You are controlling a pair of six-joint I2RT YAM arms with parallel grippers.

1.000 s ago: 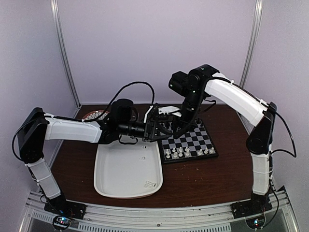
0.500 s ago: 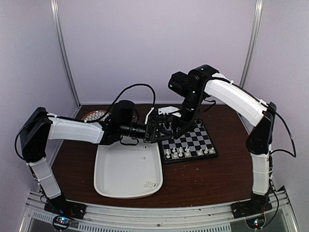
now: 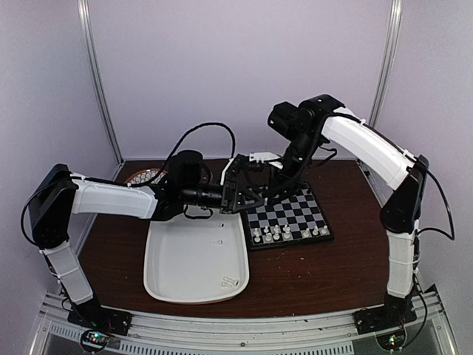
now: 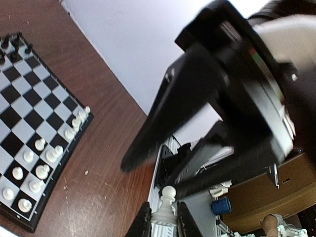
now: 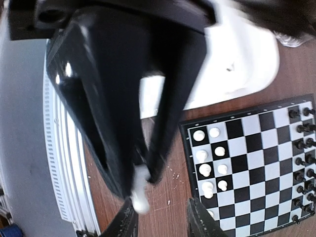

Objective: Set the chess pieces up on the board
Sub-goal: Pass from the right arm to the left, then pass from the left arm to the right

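Right end effector (image 5: 163, 218) lifted — pawn (image 4: 169, 193) clamped in left end effector (image 4: 164, 219).

white chess pieces (image 3: 275, 234) clustered along near edge of board (image 3: 299, 211); one pawn (image 4: 169, 193) pinched in left hand (image 4: 164, 222).

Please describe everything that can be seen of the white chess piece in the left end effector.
The white chess piece is small and looks like glossy plastic, with a round head, a narrow collar and a widening body, like a pawn. The left end effector pinches its lower body between both fingers, so its base is hidden. It is held in the air, off the board. The open right end effector is close by and appears not to touch it.
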